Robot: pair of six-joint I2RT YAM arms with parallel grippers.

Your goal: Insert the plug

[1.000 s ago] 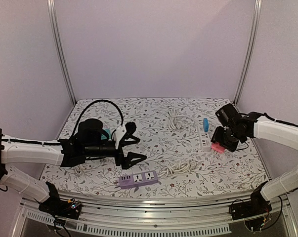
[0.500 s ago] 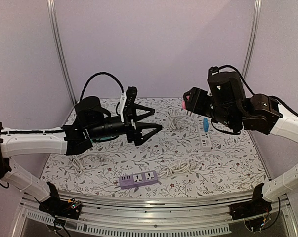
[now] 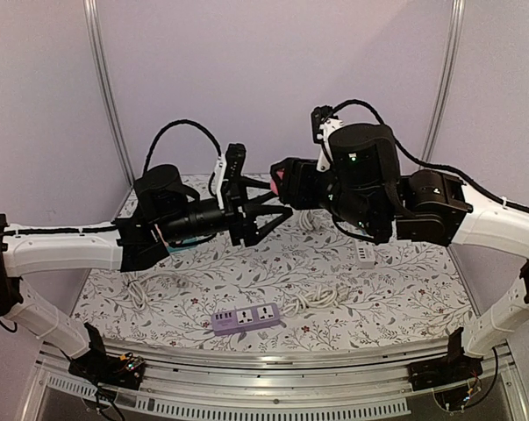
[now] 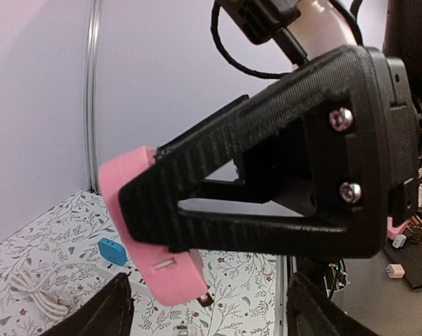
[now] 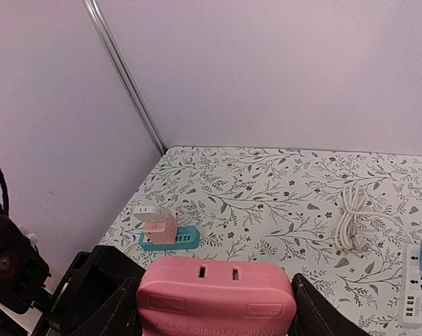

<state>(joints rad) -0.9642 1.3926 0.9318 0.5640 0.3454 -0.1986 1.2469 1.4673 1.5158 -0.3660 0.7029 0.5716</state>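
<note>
Flowered cloth covers the tabletop (image 3: 404,307), with pale lilac walls on three sides. Near the front edge lies a purple power strip (image 3: 245,317), and a white cable (image 3: 321,298) coils just beyond it (a white strip (image 3: 363,254) peeks out toward the right edge). High over the middle, my right claw (image 3: 280,180) is clamped on the pink plug (image 5: 216,297), held just beside my left claw (image 3: 277,210), whose fingers are spread wide and empty. Earlier the claws were well apart; both have swung together.
</note>
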